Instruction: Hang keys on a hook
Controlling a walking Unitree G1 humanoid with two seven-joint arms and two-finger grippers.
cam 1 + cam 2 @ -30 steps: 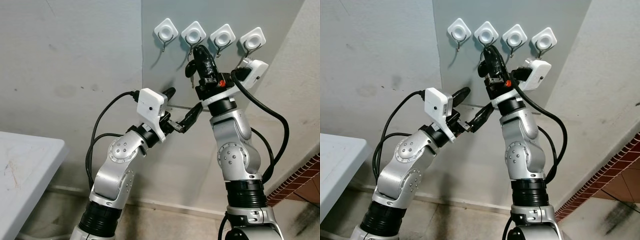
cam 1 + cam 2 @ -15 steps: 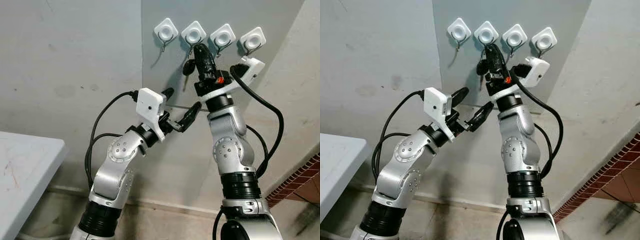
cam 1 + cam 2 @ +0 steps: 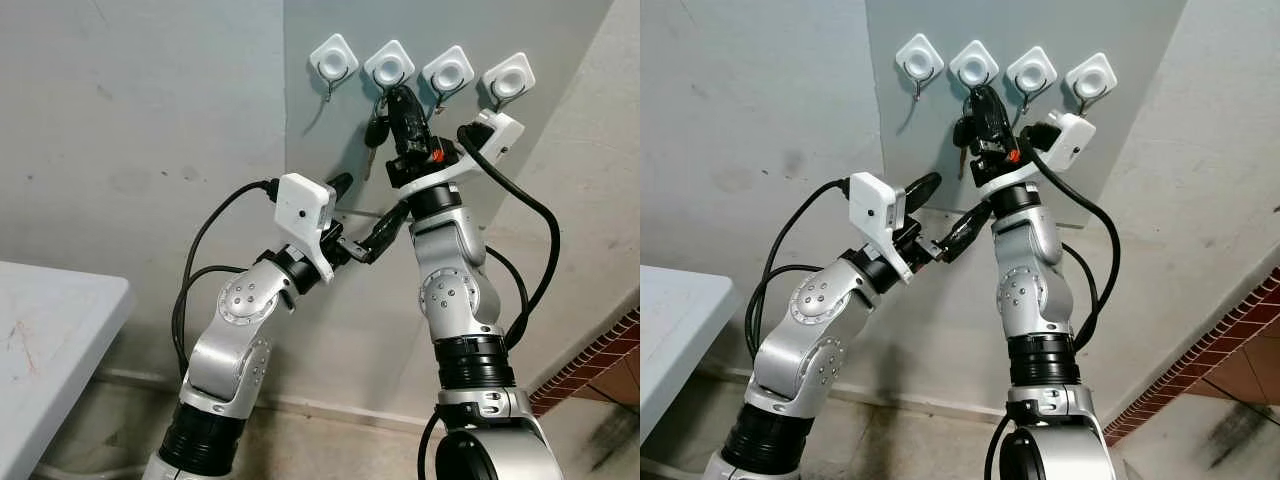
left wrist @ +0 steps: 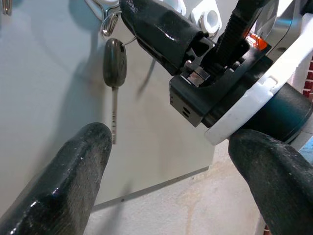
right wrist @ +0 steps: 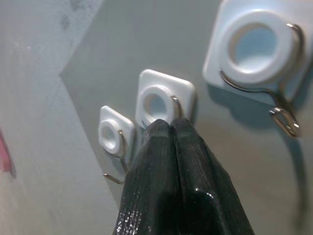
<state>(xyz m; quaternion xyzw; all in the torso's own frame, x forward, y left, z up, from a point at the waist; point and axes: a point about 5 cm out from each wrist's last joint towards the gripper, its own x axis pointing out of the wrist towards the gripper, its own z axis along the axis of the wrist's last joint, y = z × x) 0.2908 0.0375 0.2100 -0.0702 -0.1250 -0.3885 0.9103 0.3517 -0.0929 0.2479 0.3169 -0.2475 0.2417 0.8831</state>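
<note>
Left eye view: right gripper (image 3: 398, 98) presses key (image 3: 372, 131) against hook (image 3: 389, 68).

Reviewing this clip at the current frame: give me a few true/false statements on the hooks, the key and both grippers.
1. Four white hooks sit in a row on the grey panel. True.
2. The right gripper is raised at the second hook from the left. True.
3. The left gripper holds the key. False: its fingers are open and empty, and the key dangles beside the right gripper.
4. The right gripper's fingers are spread wide. False: they are pressed together.
</note>
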